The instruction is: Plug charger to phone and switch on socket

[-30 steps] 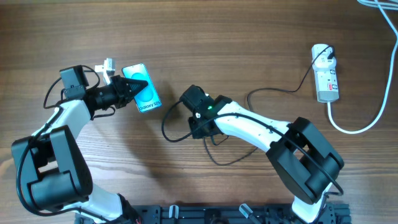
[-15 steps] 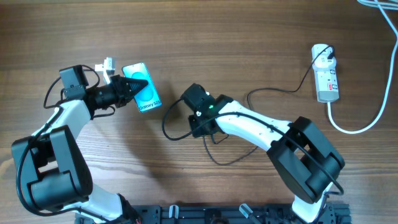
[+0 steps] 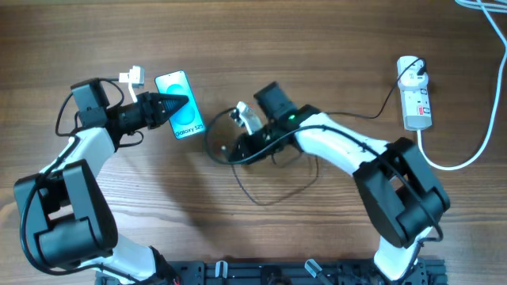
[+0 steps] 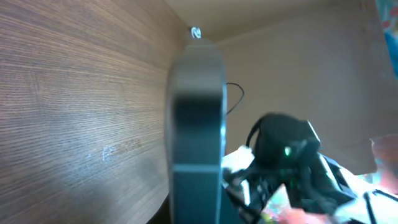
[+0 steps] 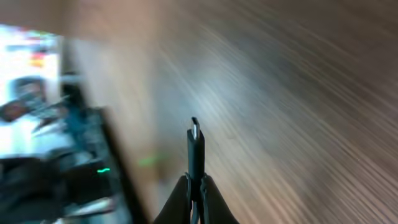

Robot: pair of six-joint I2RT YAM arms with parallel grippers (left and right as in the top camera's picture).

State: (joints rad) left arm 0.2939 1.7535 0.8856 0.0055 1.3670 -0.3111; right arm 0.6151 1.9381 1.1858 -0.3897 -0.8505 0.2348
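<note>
The phone [image 3: 181, 117], with a blue-turquoise screen, is held off the table at the left in my left gripper [image 3: 168, 105], which is shut on it. In the left wrist view the phone [image 4: 198, 124] shows edge-on, blurred. My right gripper [image 3: 236, 149] is at the table's middle, shut on the charger's small plug [image 5: 196, 152], whose metal tip [image 5: 194, 124] points away from the jaws [image 5: 196, 182]. The thin black charger cable [image 3: 269, 194] loops under the right arm and runs to the black plug [image 3: 419, 74] in the white socket [image 3: 416, 101] at the far right.
A thick white cable [image 3: 467, 158] curves from the socket along the right edge. The right arm [image 4: 286, 155] shows beyond the phone in the left wrist view. Bare wooden table [image 3: 317, 39] lies between the arms and the socket.
My right gripper has lifted and swung up and to the left with the charger plug, dragging the cable loop. My left gripper has shifted the phone slightly up and left.
</note>
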